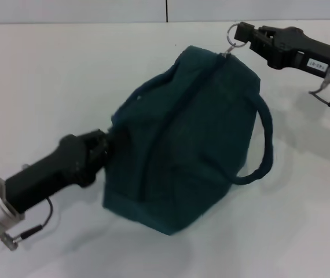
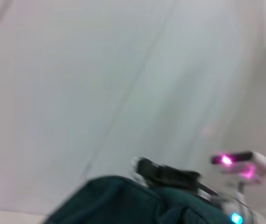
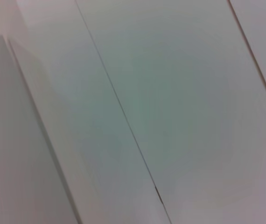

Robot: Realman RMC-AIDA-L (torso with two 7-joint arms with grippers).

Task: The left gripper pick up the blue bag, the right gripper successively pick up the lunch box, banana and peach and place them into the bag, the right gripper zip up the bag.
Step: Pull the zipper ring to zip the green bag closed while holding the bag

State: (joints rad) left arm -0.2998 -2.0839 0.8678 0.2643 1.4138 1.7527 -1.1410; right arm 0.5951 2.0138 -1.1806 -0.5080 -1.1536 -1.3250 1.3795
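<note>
- Head view: the large dark teal fabric lunch bag (image 1: 191, 139) is held up above the white table (image 1: 49, 81), closed along its top, with one padded loop handle (image 1: 262, 145) drooping down its right side.
- The left pincer (image 1: 108, 145), a black two-fingered claw on a black arm with a silver joint, is pressed against the bag's left side; its fingertips are hidden in the fabric, so I cannot tell how wide they stand.
- The right pincer (image 1: 241, 33), a matching black claw on an arm with a small white label, is at the bag's top far corner, closed on the silver ring zip pull (image 1: 234, 33).
- Left wrist view: the teal bag (image 2: 123, 200) fills the lower edge, with the right pincer (image 2: 144, 168) at its top.
- Right wrist view: only pale panels with thin seams.
</note>
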